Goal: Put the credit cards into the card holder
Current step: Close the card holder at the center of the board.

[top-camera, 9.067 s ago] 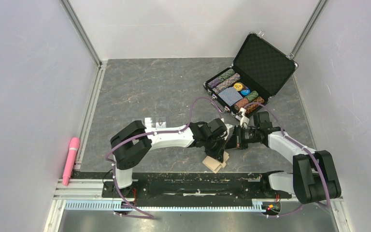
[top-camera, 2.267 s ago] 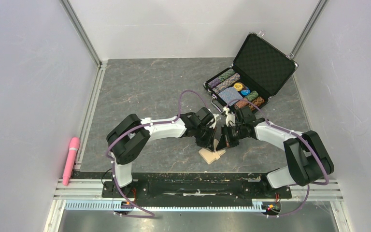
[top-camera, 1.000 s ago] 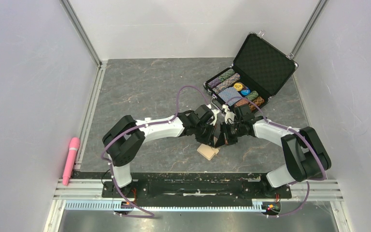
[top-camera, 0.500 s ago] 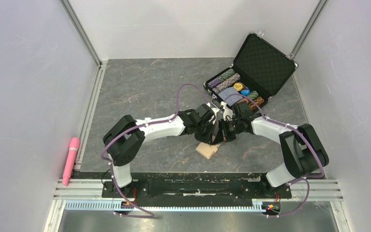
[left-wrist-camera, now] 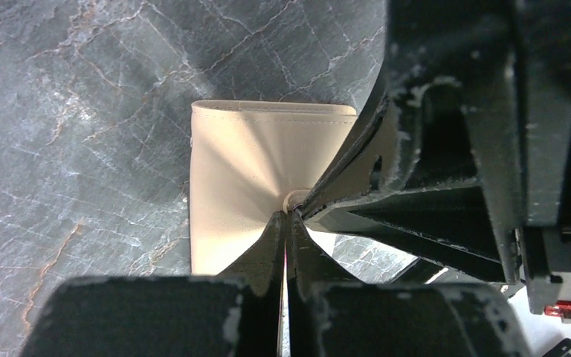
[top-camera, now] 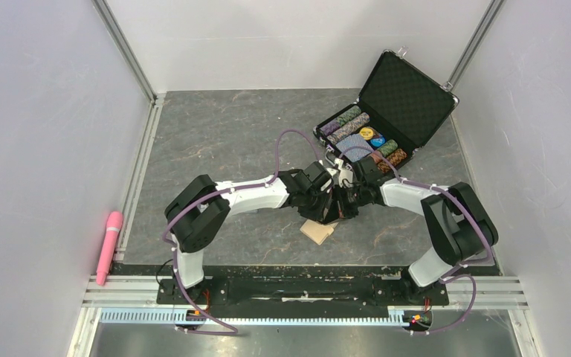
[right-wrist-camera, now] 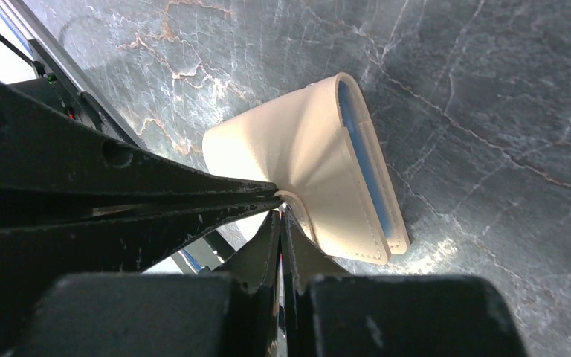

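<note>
The tan card holder (top-camera: 317, 230) lies folded on the grey floor near the front middle. It shows in the left wrist view (left-wrist-camera: 238, 171) and the right wrist view (right-wrist-camera: 320, 163), where a strip of blue lining (right-wrist-camera: 364, 163) shows at its edge. Its top face is drawn up into a tent towards the round snap (left-wrist-camera: 295, 199). My left gripper (top-camera: 331, 210) (left-wrist-camera: 285, 217) and right gripper (top-camera: 340, 209) (right-wrist-camera: 279, 214) are both shut, tip to tip at that snap, and seem to pinch the holder there. The credit cards are not in view.
The open black poker-chip case (top-camera: 405, 93) with chips and a blue deck stands at the back right. A pink stick (top-camera: 108, 245) lies by the left rail. The two arms cross the middle of the floor.
Both grippers, joined at the snap, have shifted a little left and away from the front edge. The card holder has slid with them and now lies folded.
</note>
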Controlling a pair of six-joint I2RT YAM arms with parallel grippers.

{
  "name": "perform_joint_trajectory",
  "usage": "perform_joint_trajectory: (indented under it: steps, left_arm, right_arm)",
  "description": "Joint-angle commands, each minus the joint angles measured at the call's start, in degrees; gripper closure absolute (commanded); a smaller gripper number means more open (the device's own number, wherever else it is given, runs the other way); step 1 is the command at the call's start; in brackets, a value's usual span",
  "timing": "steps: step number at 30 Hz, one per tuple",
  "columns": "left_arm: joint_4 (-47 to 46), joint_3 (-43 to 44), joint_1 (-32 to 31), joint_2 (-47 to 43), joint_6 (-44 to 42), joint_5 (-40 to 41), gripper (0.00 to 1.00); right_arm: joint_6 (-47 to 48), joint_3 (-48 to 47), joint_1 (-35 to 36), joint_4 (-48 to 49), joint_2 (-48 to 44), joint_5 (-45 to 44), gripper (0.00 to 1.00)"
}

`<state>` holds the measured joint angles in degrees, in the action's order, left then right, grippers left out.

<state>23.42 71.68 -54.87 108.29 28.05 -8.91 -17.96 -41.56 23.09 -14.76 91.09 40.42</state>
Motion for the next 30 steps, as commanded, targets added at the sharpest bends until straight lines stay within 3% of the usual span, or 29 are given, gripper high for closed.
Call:
perform_joint_trajectory:
  steps: [1,7,15,30]
  left_arm:
    - [1.27,1.62,-0.27,1.02,-2.89,2.28,0.98]
    - [0.95,1.11,-0.25,0.62,-3.09,1.39,0.98]
    - [-1.50,0.94,-0.31,-4.10,-2.15,-0.54,0.98]
    - [-0.17,0.01,-0.30,-4.71,-1.38,0.03,0.98]
  right_arm:
    - [-0.85,-2.56,0.96,2.73,1.24,-0.51,1.00]
    - [-0.50,-2.38,1.16,2.15,1.47,-2.65,1.00]
    - [-1.19,-4.04,0.81,0.28,-4.85,-8.11,1.00]
    - [-1.22,-2.06,0.82,0.33,-5.74,-5.71,1.00]
